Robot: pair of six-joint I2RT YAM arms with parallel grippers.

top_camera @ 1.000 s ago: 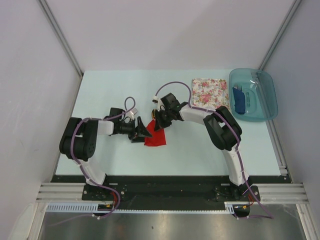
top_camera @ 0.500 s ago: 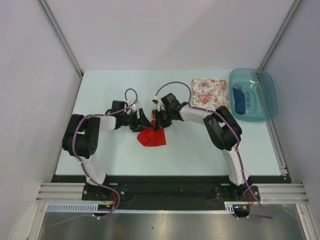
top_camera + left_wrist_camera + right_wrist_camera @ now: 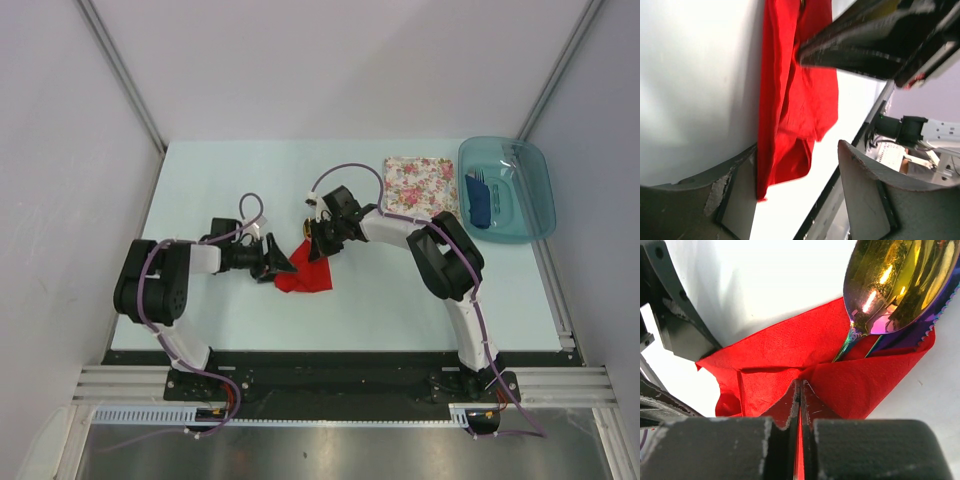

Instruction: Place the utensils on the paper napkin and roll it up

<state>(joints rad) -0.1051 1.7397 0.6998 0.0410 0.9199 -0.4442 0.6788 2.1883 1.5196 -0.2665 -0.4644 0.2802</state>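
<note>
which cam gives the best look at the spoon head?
Right wrist. The gold spoon head fills the upper right, sharp, and its neck runs under a fold of the red napkin. Top external: too small to make out by the napkin. Left wrist: only red napkin folds, no spoon.

Log table [image 3: 400, 300]: pale mint top, three things lying on it. Paper napkin [image 3: 305, 278]: red, crumpled, folded over itself, left of centre. Utensils [image 3: 900, 285] tucked in its fold. You see gold spoon head poking out over bare tabletop, serrated purple edge just beside it, handles hidden under paper. Floral napkin [image 3: 422, 186]: flat, far side, right of centre, well apart from red one. Teal tray [image 3: 535, 215]: far right corner, just beside floral napkin, contact unclear. Dark blue items inside tray, too small to name.
</note>
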